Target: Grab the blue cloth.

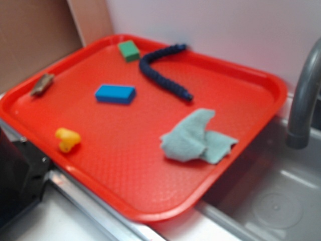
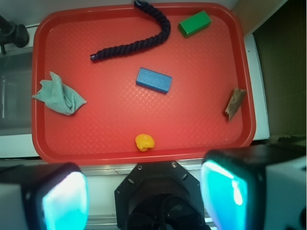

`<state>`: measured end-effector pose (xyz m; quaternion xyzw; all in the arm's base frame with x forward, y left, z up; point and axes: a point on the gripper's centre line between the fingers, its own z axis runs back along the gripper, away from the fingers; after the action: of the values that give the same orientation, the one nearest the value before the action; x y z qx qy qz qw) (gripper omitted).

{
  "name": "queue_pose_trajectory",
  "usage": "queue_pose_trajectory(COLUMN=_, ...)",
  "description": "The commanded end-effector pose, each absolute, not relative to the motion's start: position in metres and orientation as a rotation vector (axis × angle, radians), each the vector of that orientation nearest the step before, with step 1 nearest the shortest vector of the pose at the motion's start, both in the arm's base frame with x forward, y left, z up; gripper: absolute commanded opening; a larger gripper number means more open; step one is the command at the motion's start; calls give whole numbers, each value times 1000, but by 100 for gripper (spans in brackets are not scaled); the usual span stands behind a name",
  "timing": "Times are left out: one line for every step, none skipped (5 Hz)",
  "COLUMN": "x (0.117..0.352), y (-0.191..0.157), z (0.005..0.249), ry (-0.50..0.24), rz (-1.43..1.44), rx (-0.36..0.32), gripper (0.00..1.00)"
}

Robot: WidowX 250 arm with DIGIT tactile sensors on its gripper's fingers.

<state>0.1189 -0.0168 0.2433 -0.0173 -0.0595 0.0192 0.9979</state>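
Observation:
The blue cloth is a pale teal crumpled rag lying on the red tray near its right edge; in the wrist view the cloth lies at the tray's left side. My gripper is open and empty, high above the tray's near edge, its teal pads wide apart. The gripper does not show in the exterior view. The cloth is far from the fingers, up and to the left in the wrist view.
On the tray lie a bright blue block, a navy rope, a green block, a yellow toy and a brown piece. A sink and grey faucet sit beside the tray.

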Motion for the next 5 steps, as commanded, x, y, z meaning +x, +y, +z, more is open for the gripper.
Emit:
queue_pose_trajectory(x=119, y=-17, z=243, ry=-119, rz=38, rx=-35, gripper=100)
queue_pose_trajectory(x=163, y=-67, z=203, ry=-194, rz=-213, rx=-29, gripper=100)
queue_pose_trajectory(x=195, y=-126, z=152, ry=-164, rz=-461, rx=-57, gripper=100)
queue_pose_trajectory(x=187, y=-173, z=106, ry=-156, rz=-707, rx=-117, gripper=100)
queue_pose_trajectory(x=162, y=-192, z=68, ry=-100, rz=-893, rx=-129, gripper=100)
